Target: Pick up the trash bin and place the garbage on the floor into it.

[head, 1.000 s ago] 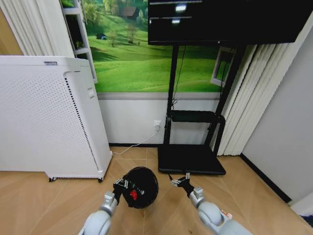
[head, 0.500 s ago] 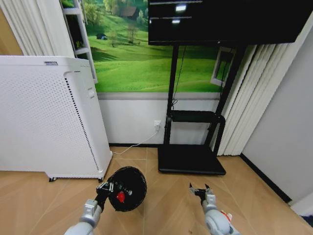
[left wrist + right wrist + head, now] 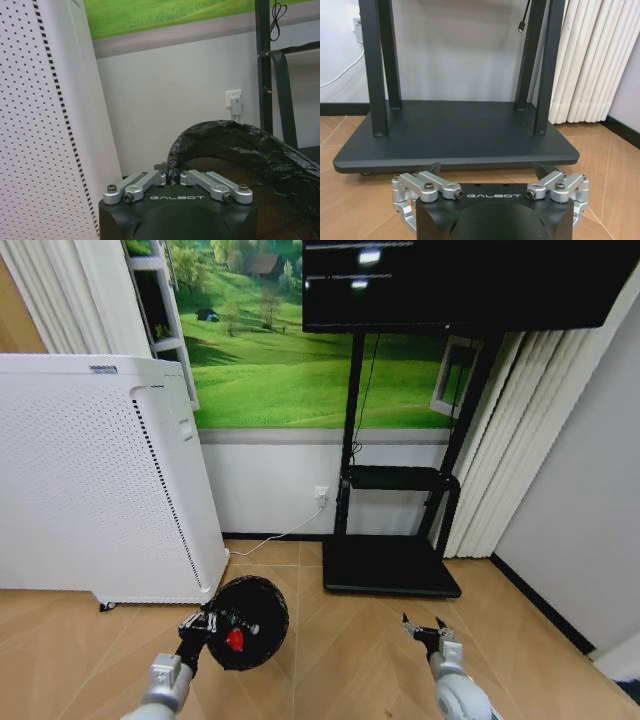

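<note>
Left gripper (image 3: pixel 203 625) fingers pinch one trash bin (image 3: pixel 243 608) rim; right gripper (image 3: pixel 429 627) fingers spread, empty.

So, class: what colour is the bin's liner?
Black, clearest in the left wrist view: liner.

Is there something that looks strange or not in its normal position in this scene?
Yes. The trash bin is not upright: the left gripper, shut on its rim, holds it tipped so its mouth faces the head camera, with a red piece showing inside. The right gripper hangs open and empty near the black stand.
</note>
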Robot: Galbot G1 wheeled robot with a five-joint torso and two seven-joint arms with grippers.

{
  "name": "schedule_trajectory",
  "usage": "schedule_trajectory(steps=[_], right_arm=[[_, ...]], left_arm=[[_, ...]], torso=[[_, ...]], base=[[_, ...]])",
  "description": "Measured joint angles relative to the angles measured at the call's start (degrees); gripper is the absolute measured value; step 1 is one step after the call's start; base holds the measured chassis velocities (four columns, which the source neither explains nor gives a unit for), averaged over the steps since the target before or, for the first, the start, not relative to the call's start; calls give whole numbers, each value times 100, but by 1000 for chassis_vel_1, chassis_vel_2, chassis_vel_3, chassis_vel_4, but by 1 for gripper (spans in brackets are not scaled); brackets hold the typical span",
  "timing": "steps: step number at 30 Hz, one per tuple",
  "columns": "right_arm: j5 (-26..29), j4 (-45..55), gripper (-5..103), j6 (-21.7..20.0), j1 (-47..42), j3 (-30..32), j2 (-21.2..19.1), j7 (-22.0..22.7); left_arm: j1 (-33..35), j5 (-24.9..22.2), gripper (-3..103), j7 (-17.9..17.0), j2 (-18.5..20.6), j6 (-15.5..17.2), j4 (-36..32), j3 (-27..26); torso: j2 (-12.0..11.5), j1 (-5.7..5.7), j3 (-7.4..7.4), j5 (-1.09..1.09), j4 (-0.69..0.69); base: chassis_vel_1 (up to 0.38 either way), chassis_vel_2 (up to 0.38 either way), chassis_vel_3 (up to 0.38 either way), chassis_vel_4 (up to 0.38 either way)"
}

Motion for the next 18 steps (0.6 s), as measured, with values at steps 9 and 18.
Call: schedule_trajectory(steps=[9, 18], right_arm=[[-17, -184, 100, 84, 98, -175, -88, -60], [-115, -572, 100, 382, 266, -396, -166, -195]], left_arm=[[-50, -11, 6, 9, -35, -70, 155, -7], [-150, -20, 6, 11, -39, -72, 267, 46]], torso=[[0, 0, 0, 0, 0], [0, 1, 0, 1, 1]], base=[[-159, -156, 163, 156], [-260, -256, 241, 261]])
